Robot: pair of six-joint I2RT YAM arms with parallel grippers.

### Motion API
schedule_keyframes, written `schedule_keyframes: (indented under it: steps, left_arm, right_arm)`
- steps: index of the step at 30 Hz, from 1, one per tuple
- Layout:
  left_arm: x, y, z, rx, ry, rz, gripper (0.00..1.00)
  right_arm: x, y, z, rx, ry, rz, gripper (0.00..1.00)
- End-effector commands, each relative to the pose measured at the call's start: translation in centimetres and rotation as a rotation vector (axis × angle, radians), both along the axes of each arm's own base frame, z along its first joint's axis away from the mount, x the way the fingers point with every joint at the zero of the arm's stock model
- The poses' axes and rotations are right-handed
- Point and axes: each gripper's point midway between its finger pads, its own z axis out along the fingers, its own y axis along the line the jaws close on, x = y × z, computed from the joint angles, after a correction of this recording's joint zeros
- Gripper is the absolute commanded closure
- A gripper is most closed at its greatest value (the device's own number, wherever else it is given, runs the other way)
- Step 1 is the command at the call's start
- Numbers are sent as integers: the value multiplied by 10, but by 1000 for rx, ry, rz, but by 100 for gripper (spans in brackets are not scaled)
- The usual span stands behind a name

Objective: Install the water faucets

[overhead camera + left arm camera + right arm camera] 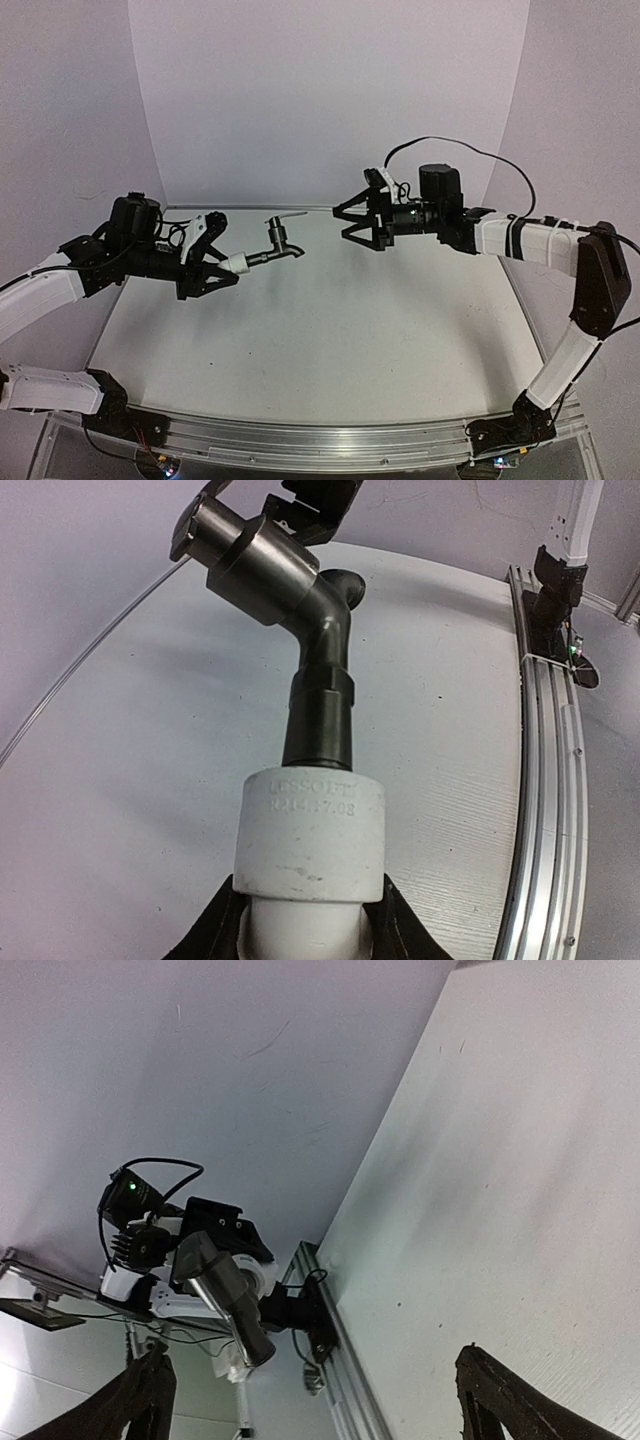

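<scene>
The left wrist view's bottom edge cuts off the white fitting's [312, 830] lower end and most of the 2 fingers [212, 932] of the left gripper [230, 265] beside it. The fitting's raised lettering is faint but partly readable. The right wrist view's bottom edge leaves only 2 fingertips [140, 1395] of the right gripper [340, 223].

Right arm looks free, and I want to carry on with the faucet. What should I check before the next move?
1. Left gripper shut on the white fitting: ok.
2. Tap stands in the fitting, in line with it: ok.
3. How tight that joint is: cannot tell.
4. Right gripper open and empty: ok.
5. Right gripper apart from the tap, facing it: ok.
</scene>
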Motion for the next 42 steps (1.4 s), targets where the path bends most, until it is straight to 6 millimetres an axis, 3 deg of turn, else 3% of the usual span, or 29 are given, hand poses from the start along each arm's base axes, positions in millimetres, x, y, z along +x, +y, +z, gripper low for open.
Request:
schedule_keyframes:
  steps: [1, 5, 10, 13, 19, 22, 25, 29, 33, 37, 42]
  left_arm:
    - [-3, -6, 27, -80, -63, -36, 100]
    - [-6, -9, 27, -91, -44, -64, 100]
    - [-14, -15, 29, -120, -8, -126, 100]
    - [-25, -21, 30, -150, 46, -194, 100]
    - [-38, -29, 25, -175, 173, -288, 100]
    - [-46, -32, 27, -194, 225, -341, 100]
    - [-51, -34, 27, -201, 277, -375, 100]
    - [-55, -34, 26, -202, 308, -400, 100]
    - [-58, -33, 27, -205, 314, -411, 100]
    - [-59, -33, 27, -205, 306, -418, 100]
    - [-41, -32, 22, -149, 219, -331, 100]
  right_arm:
    - [-8, -12, 32, -148, -536, -76, 2]
    - [-15, -8, 36, -276, -911, -75, 2]
    - [-67, 20, 42, -285, -1509, 68, 2]
    - [-98, 30, 35, -249, -1795, 203, 2]
    - [-126, 46, 20, -253, -2120, 326, 2]
    - [-126, 56, 9, -320, -2249, 319, 2]
    - [-126, 65, 10, -321, -2313, 282, 3]
    - [-119, 75, 5, -365, -2351, 284, 13]
    - [-112, 83, 9, -367, -2329, 250, 35]
    - [-102, 86, 11, -400, -2252, 211, 47]
    - [-121, 90, 6, -286, -2024, 324, 74]
